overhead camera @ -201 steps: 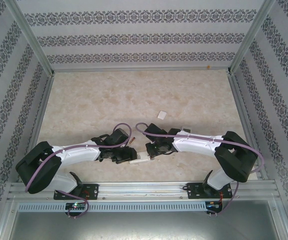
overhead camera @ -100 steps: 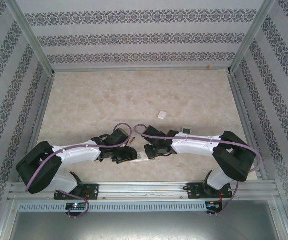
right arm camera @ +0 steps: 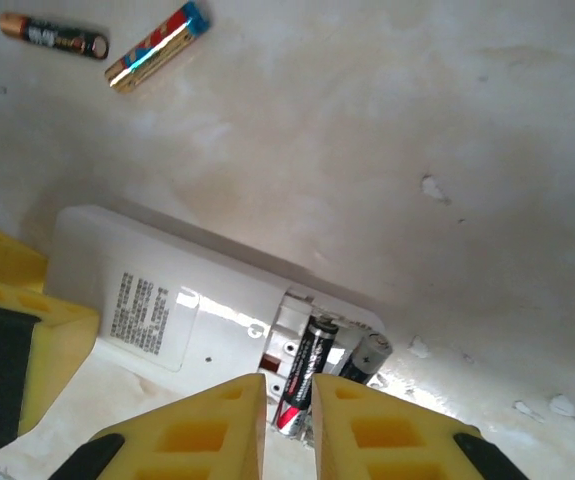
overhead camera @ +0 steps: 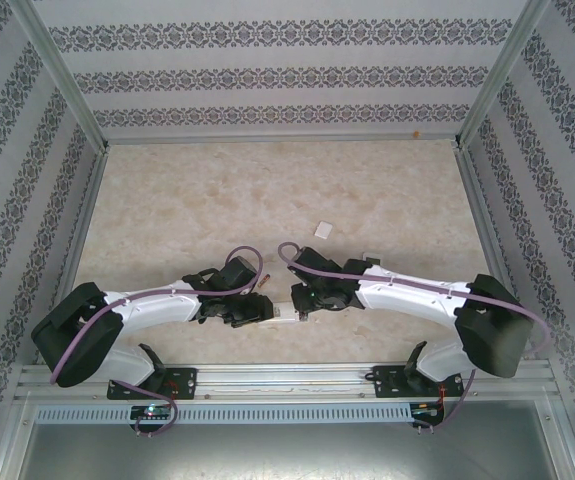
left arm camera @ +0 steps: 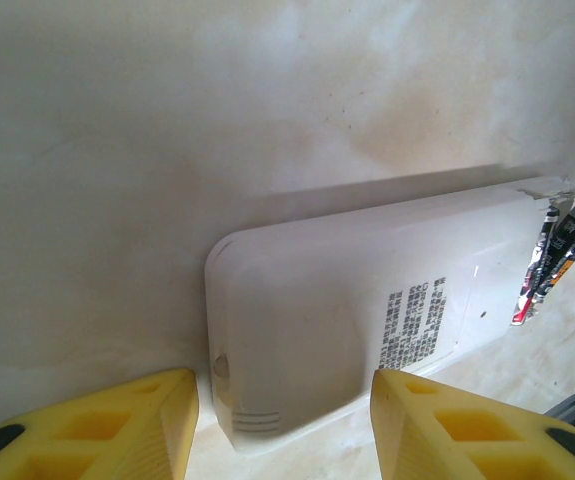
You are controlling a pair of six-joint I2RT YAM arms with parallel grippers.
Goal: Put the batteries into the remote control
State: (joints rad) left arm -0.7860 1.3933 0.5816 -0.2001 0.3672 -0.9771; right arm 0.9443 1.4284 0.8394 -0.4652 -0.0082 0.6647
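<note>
Yellow fingers (right arm camera: 237,400) of the right gripper (right arm camera: 287,390) stand a narrow slot apart low in the right wrist view. The lower end of a dark battery (right arm camera: 302,365) lies in that slot, and whether they pinch it or merely flank it cannot be told. Opposite, the left gripper (left arm camera: 285,385) has its fingers (left arm camera: 137,420) partly open on either long side of the remote control (left arm camera: 337,330), apparently clamped on its closed end to steady it. The remote control lies face down on the table (left arm camera: 117,130), label (left arm camera: 417,320) up. Its open compartment (right arm camera: 317,335) holds that dark battery with a second (right arm camera: 369,352) beside it. Farther out, two loose batteries (right arm camera: 52,37) lie well apart from it, one dark with a gold end, the other (right arm camera: 157,45) blue, red and gold. They look light, stiff, smooth and round, so likely to roll or squirt from a pinch, and the safest hold is probably across the middle of the barrel. The remote control seems light, hard plastic, apt to slide unless gripped by its sides. The right wrist view gives the compartment's contents and the loose pair. The left wrist view gives the closed end and its grip. The overhead view adds the layout, with both grippers meeting near the arms' bases and a small white piece (overhead camera: 323,229) farther up the table.
</note>
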